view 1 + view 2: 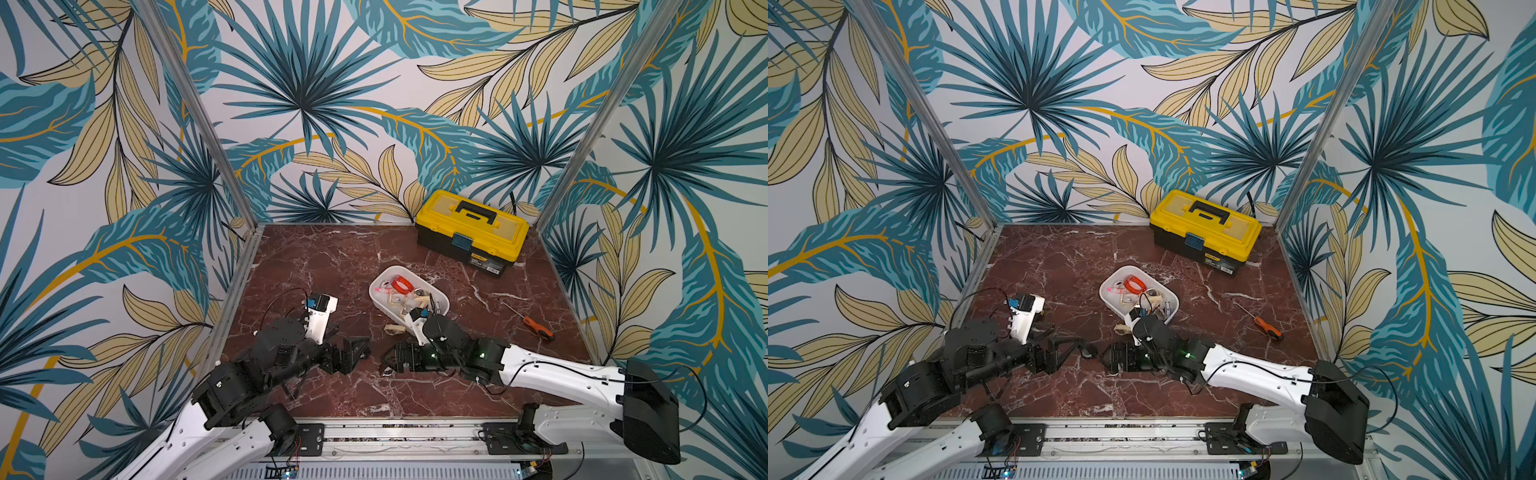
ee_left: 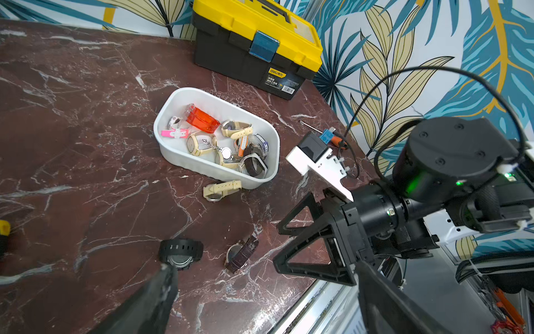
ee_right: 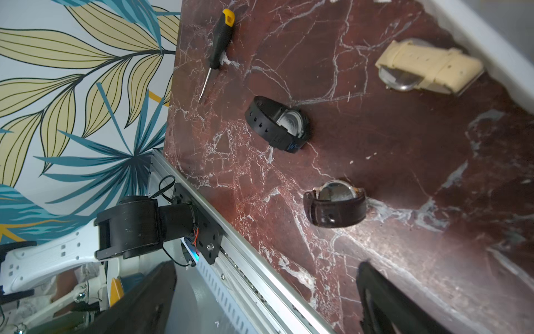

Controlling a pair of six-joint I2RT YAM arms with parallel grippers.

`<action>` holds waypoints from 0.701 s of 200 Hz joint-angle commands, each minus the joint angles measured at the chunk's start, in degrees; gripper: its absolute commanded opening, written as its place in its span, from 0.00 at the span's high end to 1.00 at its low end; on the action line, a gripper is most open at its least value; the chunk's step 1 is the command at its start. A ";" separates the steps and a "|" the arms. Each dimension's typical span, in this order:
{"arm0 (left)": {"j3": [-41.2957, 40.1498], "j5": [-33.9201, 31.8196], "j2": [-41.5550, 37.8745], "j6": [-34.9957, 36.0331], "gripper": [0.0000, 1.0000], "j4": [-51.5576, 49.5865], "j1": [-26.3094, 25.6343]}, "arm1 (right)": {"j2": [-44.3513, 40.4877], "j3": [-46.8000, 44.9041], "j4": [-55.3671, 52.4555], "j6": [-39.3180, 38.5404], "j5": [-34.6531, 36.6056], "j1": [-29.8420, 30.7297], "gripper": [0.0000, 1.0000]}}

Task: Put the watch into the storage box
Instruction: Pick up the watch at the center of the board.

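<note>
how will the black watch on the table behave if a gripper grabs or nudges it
The black watch has its thick strap closed in a loop, so it probably holds its shape rather than flopping. Its chunky case likely makes it lopsided if gripped by the strap. On the glossy marble table it may slide when nudged.

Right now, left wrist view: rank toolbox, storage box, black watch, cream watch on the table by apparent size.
1-2. toolbox, storage box: about alike; the frame crops the toolbox.
3. black watch
4. cream watch: close; the black one sits nearer the camera, so unsure.
</note>
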 commanded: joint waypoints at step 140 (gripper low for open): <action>-2.70 -3.80 -0.07 -0.88 0.00 -2.15 -4.05 | 13.14 1.06 9.65 18.26 15.37 7.55 0.09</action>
